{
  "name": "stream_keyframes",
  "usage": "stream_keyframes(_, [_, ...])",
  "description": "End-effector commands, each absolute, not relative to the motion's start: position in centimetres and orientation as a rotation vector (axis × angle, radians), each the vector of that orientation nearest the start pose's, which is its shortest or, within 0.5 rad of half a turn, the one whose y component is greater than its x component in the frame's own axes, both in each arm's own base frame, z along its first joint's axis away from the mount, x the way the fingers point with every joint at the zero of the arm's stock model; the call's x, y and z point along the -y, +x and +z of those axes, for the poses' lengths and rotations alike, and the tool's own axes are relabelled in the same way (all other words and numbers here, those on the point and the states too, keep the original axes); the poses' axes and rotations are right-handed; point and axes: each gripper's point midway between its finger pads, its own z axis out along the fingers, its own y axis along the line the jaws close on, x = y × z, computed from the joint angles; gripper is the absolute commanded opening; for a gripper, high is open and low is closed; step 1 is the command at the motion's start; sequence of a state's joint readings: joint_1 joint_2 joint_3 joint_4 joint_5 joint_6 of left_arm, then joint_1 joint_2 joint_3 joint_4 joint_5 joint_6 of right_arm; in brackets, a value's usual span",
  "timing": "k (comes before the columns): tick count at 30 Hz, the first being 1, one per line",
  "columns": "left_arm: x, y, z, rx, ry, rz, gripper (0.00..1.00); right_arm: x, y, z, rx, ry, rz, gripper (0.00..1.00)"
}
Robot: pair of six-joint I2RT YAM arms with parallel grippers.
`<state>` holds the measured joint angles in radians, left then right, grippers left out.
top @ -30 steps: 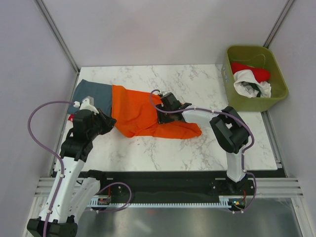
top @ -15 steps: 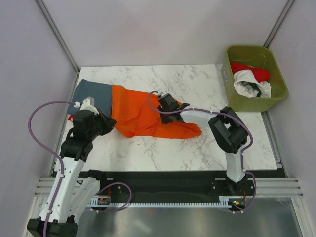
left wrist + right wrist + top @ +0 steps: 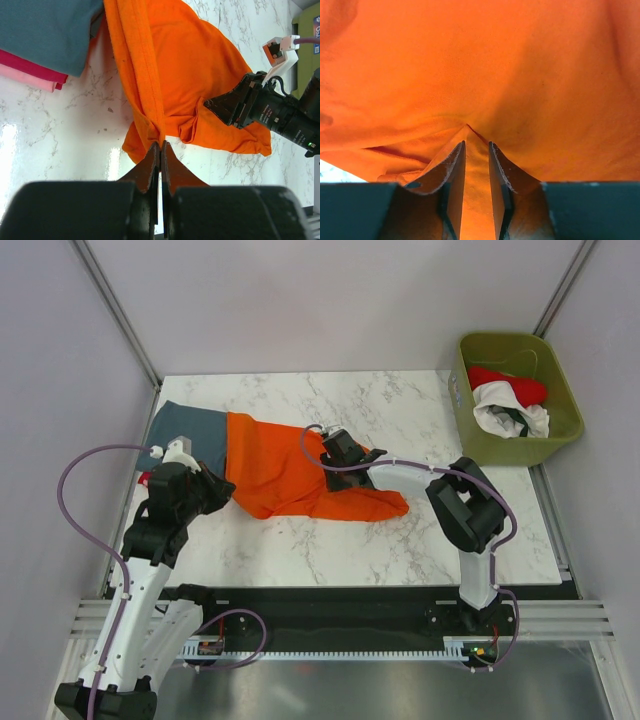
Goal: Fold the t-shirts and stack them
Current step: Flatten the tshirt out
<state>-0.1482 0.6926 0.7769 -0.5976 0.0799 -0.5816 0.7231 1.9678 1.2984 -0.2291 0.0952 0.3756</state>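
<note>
The table [image 3: 400, 540] carried a job about half done, by my reading. Across the middle of the top view the orange tee [image 3: 275, 465] lay rumpled and only partly folded. Its left edge touched the grey-blue tee [image 3: 190, 430], which sat folded at left atop red layers [image 3: 30, 67], so a stack was begun. At upper right the bin [image 3: 462, 390] held a red tee [image 3: 515, 387] and a white tee [image 3: 505, 418], both bunched and apparently waiting their turn. The left gripper [image 3: 160, 146] was pressed together, pinching the orange hem near the tee's lower left. The right gripper [image 3: 476, 150] was slightly open over a raised ridge of orange cloth toward the tee's right side.
</note>
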Motion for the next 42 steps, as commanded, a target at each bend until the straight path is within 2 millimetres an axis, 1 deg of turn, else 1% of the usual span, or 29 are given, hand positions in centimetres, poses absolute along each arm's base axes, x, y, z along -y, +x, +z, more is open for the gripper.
stream_keyframes(1, [7.4,24.6,22.9,-2.043,-0.344,-0.515,0.02,-32.1,36.6,3.7,-2.443,-0.406,0.353,0.34])
stream_keyframes(2, [7.4,24.5,22.9,-2.046,-0.344,-0.512,0.02,-32.0,36.6,3.4,-2.450,-0.406,0.348,0.38])
stream_keyframes(6, [7.3,24.5,22.9,-2.047,-0.340,-0.507,0.02,-32.0,36.4,2.3,-2.472,-0.411,0.339,0.41])
stream_keyframes(8, [7.4,24.6,22.9,-2.050,-0.337,-0.509,0.02,-32.1,36.2,2.0,-2.481,-0.415,0.346,0.40])
stream_keyframes(9, [7.4,24.5,22.8,-2.053,-0.334,-0.508,0.02,-32.0,36.1,1.8,-2.486,-0.414,0.346,0.36])
stream_keyframes(10, [7.4,24.5,22.8,-2.055,-0.333,-0.509,0.02,-32.1,36.1,2.3,-2.477,-0.411,0.355,0.28])
stream_keyframes(14, [7.3,24.6,22.7,-2.058,-0.336,-0.501,0.02,-31.6,36.2,4.7,-2.429,-0.379,0.357,0.17])
stream_keyframes(16, [7.3,24.6,22.7,-2.060,-0.335,-0.500,0.02,-31.2,36.3,6.7,-2.388,-0.362,0.360,0.12])
stream_keyframes(17, [7.3,24.7,22.6,-2.064,-0.336,-0.499,0.02,-31.0,36.3,7.3,-2.379,-0.354,0.361,0.06])
stream_keyframes(18, [7.3,24.8,22.6,-2.068,-0.337,-0.498,0.02,-30.7,36.1,8.5,-2.358,-0.338,0.369,0.04])
stream_keyframes(20, [7.3,24.8,22.7,-2.066,-0.338,-0.499,0.02,-30.1,36.0,9.4,-2.348,-0.319,0.373,0.04])
stream_keyframes(21, [7.3,24.8,22.7,-2.067,-0.338,-0.499,0.02,-29.8,35.9,10.7,-2.324,-0.303,0.388,0.05])
stream_keyframes(23, [7.3,24.9,22.6,-2.072,-0.336,-0.496,0.02,-28.9,35.7,11.2,-2.320,-0.282,0.383,0.06])
stream_keyframes(24, [7.3,24.9,22.6,-2.071,-0.337,-0.491,0.02,-28.6,35.7,12.2,-2.299,-0.269,0.393,0.05])
stream_keyframes(25, [7.1,25.0,22.5,-2.073,-0.343,-0.482,0.02,-28.2,35.6,12.5,-2.295,-0.257,0.392,0.00])
stream_keyframes(26, [7.0,25.0,22.5,-2.073,-0.344,-0.476,0.02,-27.5,35.5,12.4,-2.298,-0.246,0.384,0.00])
stream_keyframes(28, [7.0,25.1,22.4,-2.079,-0.346,-0.473,0.02,-26.5,35.5,13.6,-2.273,-0.206,0.387,0.00])
stream_keyframes(29, [7.0,25.1,22.3,-2.084,-0.349,-0.468,0.02,-25.4,35.5,13.3,-2.279,-0.168,0.372,0.00])
stream_keyframes(30, [7.0,25.1,22.2,-2.088,-0.349,-0.469,0.02,-24.7,35.5,14.7,-2.250,-0.137,0.387,0.00])
stream_keyframes(31, [7.0,25.1,22.2,-2.088,-0.348,-0.467,0.02,-24.0,35.5,15.1,-2.238,-0.107,0.389,0.00])
stream_keyframes(32, [6.9,25.2,22.1,-2.093,-0.351,-0.464,0.02,-22.4,35.7,15.0,-2.238,-0.051,0.373,0.00])
stream_keyframes(33, [6.9,25.2,21.9,-2.100,-0.356,-0.459,0.02,-21.4,35.7,16.5,-2.198,-0.016,0.384,0.00])
stream_keyframes(34, [6.8,25.2,21.9,-2.100,-0.360,-0.451,0.02,-20.3,35.8,17.1,-2.180,0.024,0.376,0.00])
stream_keyframes(35, [6.7,25.2,21.9,-2.101,-0.371,-0.448,0.02,-18.1,36.2,17.2,-2.168,0.106,0.346,0.00])
stream_keyframes(36, [6.6,25.3,21.7,-2.103,-0.389,-0.447,0.02,-16.8,36.1,19.1,-2.115,0.155,0.355,0.00])
stream_keyframes(37, [6.7,25.4,21.6,-2.108,-0.396,-0.449,0.02,-15.5,36.2,19.8,-2.084,0.199,0.346,0.00])
stream_keyframes(38, [6.7,25.4,21.4,-2.113,-0.401,-0.449,0.02,-13.3,36.5,20.1,-2.055,0.269,0.295,0.00])
stream_keyframes(39, [6.7,25.7,21.1,-2.130,-0.409,-0.443,0.02,-12.2,36.2,22.1,-1.995,0.302,0.288,0.00])
stream_keyframes(42, [6.4,26.6,21.2,-2.144,-0.430,-0.417,0.02,-9.8,36.0,25.5,-1.882,0.364,0.235,0.00])
